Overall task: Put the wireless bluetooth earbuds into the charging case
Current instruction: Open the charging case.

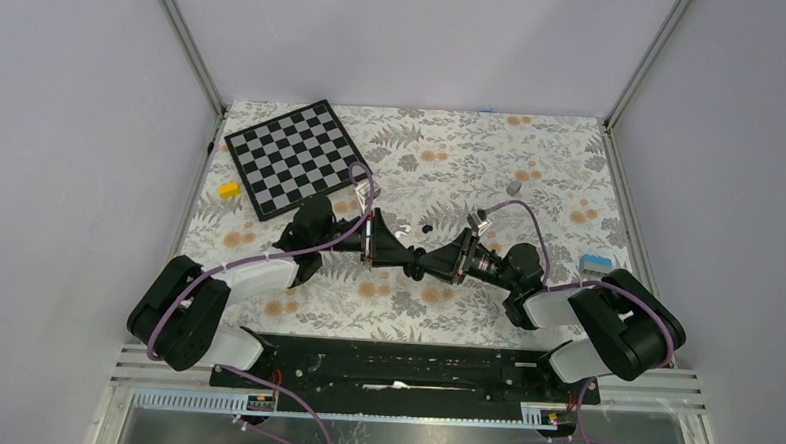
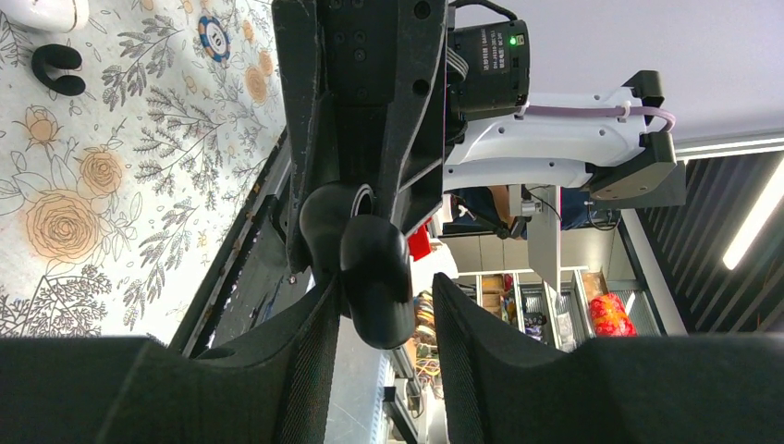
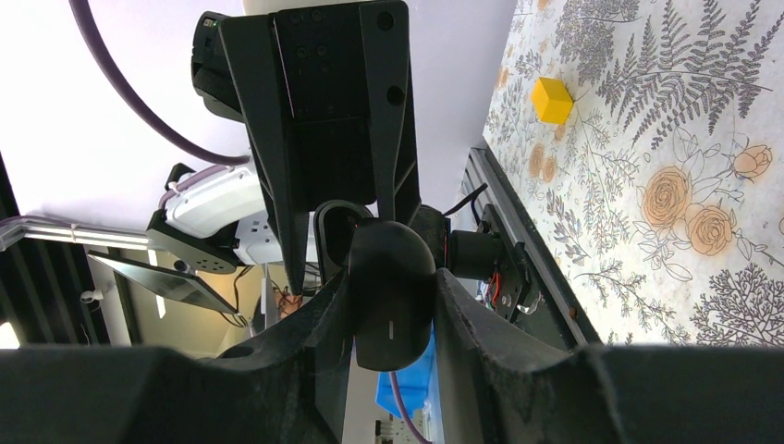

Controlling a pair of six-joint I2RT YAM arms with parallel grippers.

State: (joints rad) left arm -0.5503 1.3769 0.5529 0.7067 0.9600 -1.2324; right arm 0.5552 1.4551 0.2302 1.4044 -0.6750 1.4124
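The black oval charging case with a small pale slit is held above the table between both grippers; it also shows in the left wrist view point(image 2: 374, 287). My right gripper point(image 3: 393, 277) is shut on it. My left gripper point(image 2: 384, 291) is open around its other end, with one finger touching it and a gap at the other. The grippers meet mid-table: left gripper point(image 1: 410, 257), right gripper point(image 1: 431, 261). A white object lies on the table behind them, cut off by the frame edge. One small black curved earbud point(image 2: 57, 69) lies beside it. No second bud is visible.
A chessboard point(image 1: 297, 158) lies at the back left with a yellow block point(image 1: 229, 189) next to it. A blue and grey object point(image 1: 595, 262) sits at the right edge, and a small grey piece point(image 1: 514, 187) at the back right. A poker chip point(image 2: 214, 39) lies on the floral cloth.
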